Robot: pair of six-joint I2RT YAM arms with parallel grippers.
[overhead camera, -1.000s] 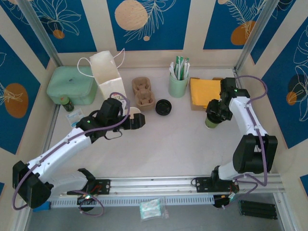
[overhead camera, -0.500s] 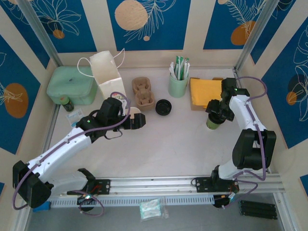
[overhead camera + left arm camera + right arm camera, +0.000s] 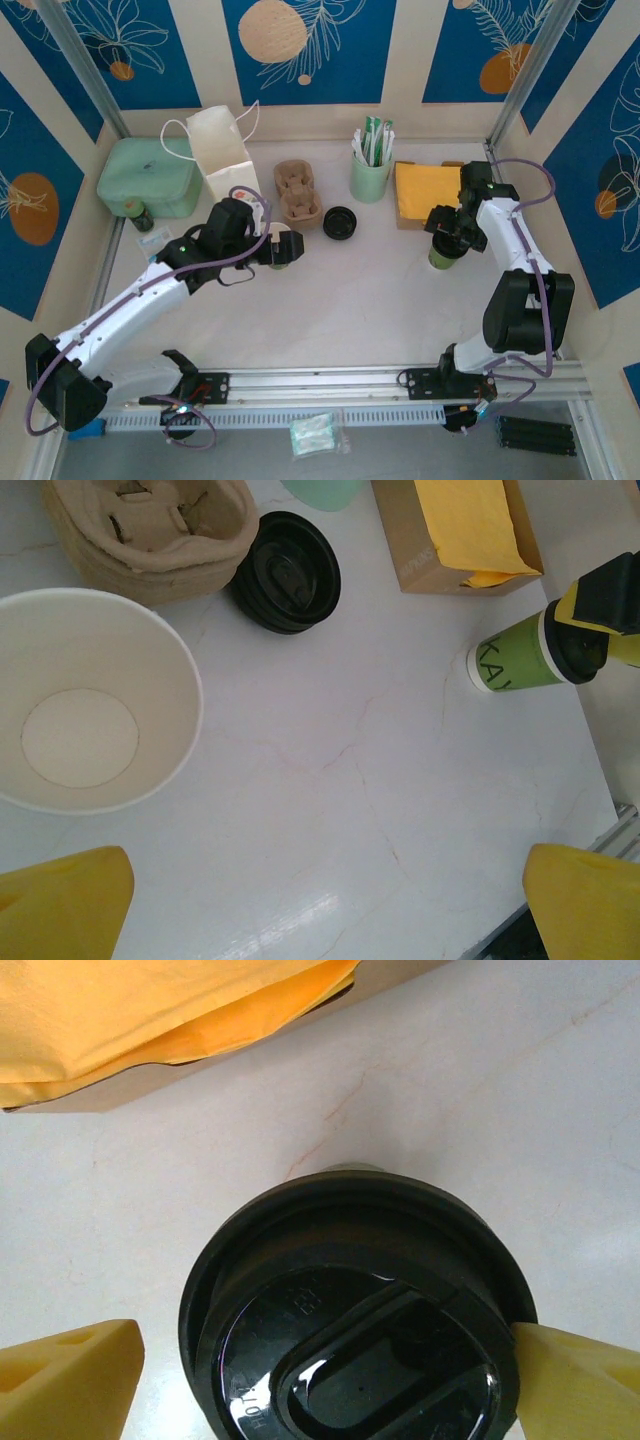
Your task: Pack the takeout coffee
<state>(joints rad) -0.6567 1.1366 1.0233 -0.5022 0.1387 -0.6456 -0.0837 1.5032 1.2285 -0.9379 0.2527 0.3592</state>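
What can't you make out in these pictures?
- Top view: the right gripper covers the top of the coffee cup.
- Right wrist view: the black lid hides the cup's sides.
- Top view: the paper bag hides its inside behind its own wall.
- Top view: the print on the packets is too small to read.

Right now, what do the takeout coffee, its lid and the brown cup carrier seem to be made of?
The takeout coffee: probably paper, with a matte green printed wall and a white band near the top.
Its lid: apparently plastic, black and glossy, showing sharp highlights and raised moulded lettering.
The cup carrier: likely moulded paper pulp, brown and dull, with a rough fibrous surface and soft, rounded edges.
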